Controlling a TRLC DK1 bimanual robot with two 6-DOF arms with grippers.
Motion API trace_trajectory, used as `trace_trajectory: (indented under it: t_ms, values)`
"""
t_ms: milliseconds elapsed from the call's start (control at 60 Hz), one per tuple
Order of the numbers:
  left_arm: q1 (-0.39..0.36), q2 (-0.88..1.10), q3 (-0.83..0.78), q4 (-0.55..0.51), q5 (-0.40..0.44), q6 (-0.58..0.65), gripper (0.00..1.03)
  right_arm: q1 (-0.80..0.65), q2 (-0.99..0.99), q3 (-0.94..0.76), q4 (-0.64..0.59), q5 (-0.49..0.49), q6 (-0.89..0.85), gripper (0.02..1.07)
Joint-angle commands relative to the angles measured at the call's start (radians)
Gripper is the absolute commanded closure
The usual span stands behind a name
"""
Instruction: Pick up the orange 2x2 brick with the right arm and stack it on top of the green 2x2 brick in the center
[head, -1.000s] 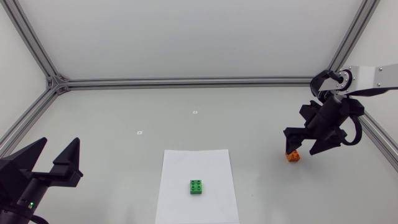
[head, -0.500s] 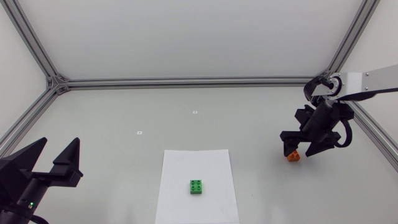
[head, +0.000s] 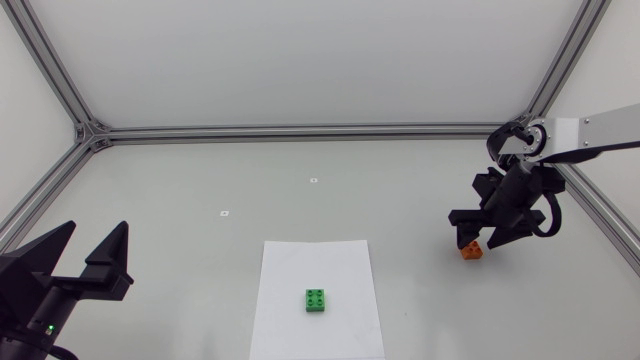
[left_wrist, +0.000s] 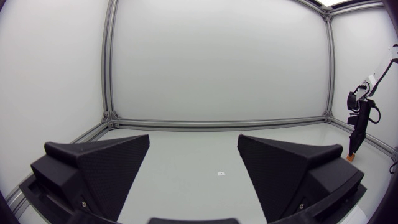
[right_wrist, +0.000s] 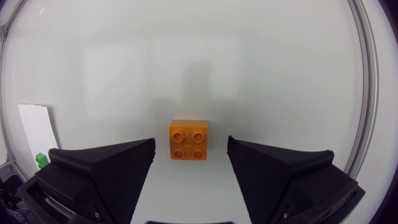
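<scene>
- Grey table (head: 300, 190), nothing hidden here.
- Left gripper (head: 96, 232): near-left corner, jaws spread wide with nothing in them, arm cut off at the edge.
- Right gripper (head: 472, 232): right side, jaws released, straddling the orange brick (right_wrist: 188, 140) with gaps either side.
- Paper sheet (head: 330, 265): near centre.
- Green brick (head: 317, 300): sits on the sheet.
- Orange brick is on the bare table at the right, partly covered by the gripper from overhead.

Bright, even, diffuse light; faint soft shadow on table (right_wrist: 280, 74) beyond orange brick (right_wrist: 188, 140).

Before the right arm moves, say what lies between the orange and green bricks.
Head view: only bare table and part of the paper under the green brick; nothing else before the orange brick.
</scene>
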Motion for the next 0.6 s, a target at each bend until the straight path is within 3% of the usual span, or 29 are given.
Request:
trace_trajectory:
  t_ms: [0, 33, 117, 583]
  values:
    - [0.004, -0.008, -0.041, -0.015, 0.004, 0.013, 0.04, 0.003, 0.031, -0.005, 0.003, 0.007, -0.004, 0.25]
    - [0.004, -0.008, -0.041, -0.015, 0.006, 0.013, 0.04, 0.006, 0.034, -0.008, 0.006, 0.008, -0.004, 0.25]
    - [0.004, -0.008, -0.041, -0.015, 0.004, 0.013, 0.04, 0.006, 0.034, -0.018, 0.034, 0.005, -0.006, 0.42]
    - [0.004, -0.008, -0.041, -0.015, 0.004, 0.013, 0.04, 0.017, 0.005, -0.051, 0.035, 0.018, -0.006, 0.45]
